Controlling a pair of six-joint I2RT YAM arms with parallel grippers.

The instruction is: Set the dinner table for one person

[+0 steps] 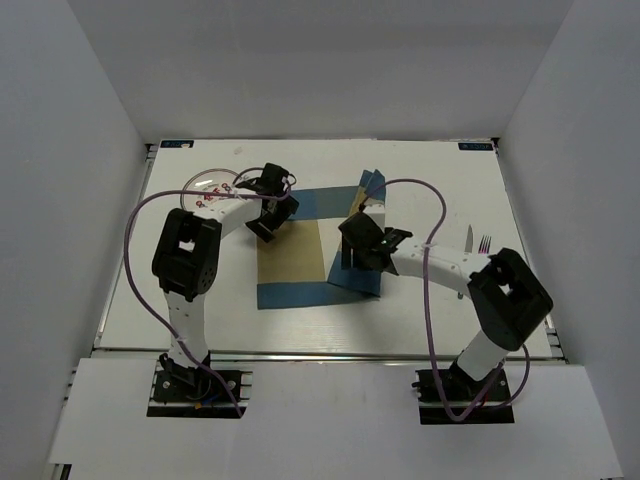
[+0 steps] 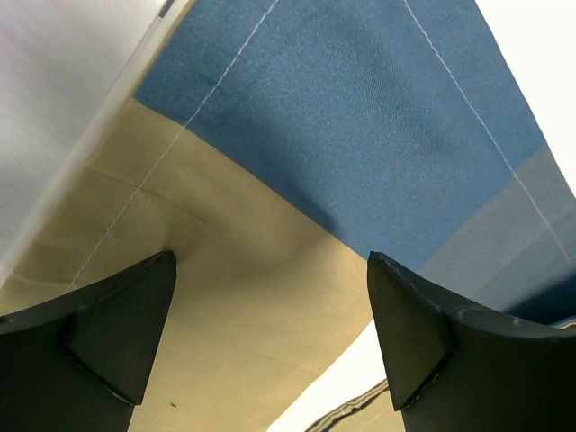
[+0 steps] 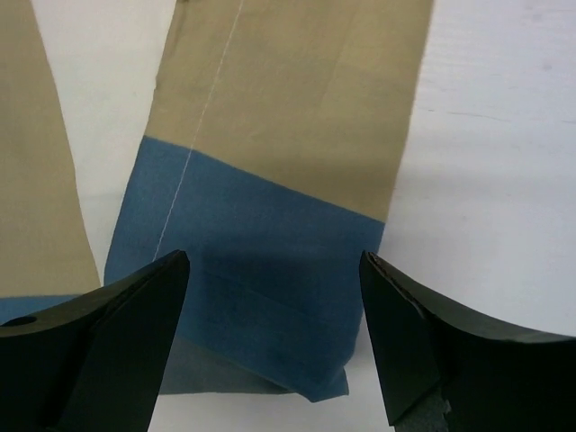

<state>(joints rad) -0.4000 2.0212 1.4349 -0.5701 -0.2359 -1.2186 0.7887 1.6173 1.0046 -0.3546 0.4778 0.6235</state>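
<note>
The worktop (image 1: 440,190), spread before both arms, looks rigid and fixed: something to lay things on, not to grip. Its long axis runs left to right, with the rail at the near edge. On it sit a plate (image 1: 212,183) and a limp, part-folded placemat (image 1: 300,260), best pinched at a corner. The left fingers (image 2: 108,333) and right fingers (image 3: 117,333) are spread above the placemat, with a fork (image 1: 485,243) beyond.

Table (image 1: 300,330): placemat (image 1: 290,265) ctr; fork (image 1: 485,243), knife (image 1: 468,238) (?) R.
</note>
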